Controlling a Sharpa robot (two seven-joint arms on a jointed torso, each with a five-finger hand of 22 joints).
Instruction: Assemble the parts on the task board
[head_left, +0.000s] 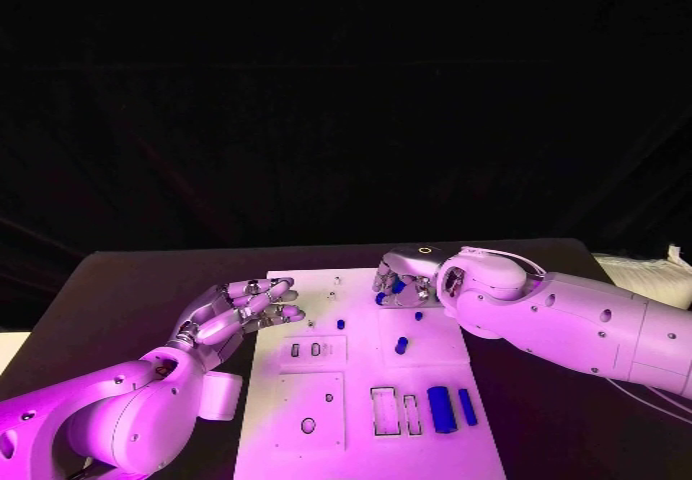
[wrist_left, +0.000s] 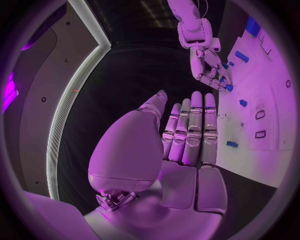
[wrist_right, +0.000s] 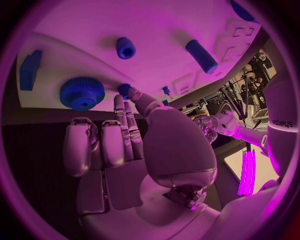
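While my right hand (head_left: 405, 276) reaches over the far part of the task board (head_left: 289, 400), its thumb and a fingertip (wrist_right: 129, 94) pinch a small blue part (wrist_right: 124, 89), with the other fingers curled loosely beside them. Just beyond those fingers a blue gear (wrist_right: 82, 93) sits on the board, and farther out stand a short blue cylinder (wrist_right: 125, 48) and a longer blue peg (wrist_right: 201, 56). My left hand (head_left: 240, 309) hovers at the board's left edge, fingers straight and apart, holding nothing; its fingertips (wrist_left: 195, 107) stretch out side by side, with the board lying beside them. Near that hand, on the board, lie a few small blue pieces (wrist_left: 232, 144). Closer to my body, two long blue blocks (head_left: 441, 408) lie side by side next to the board's rectangular slots.
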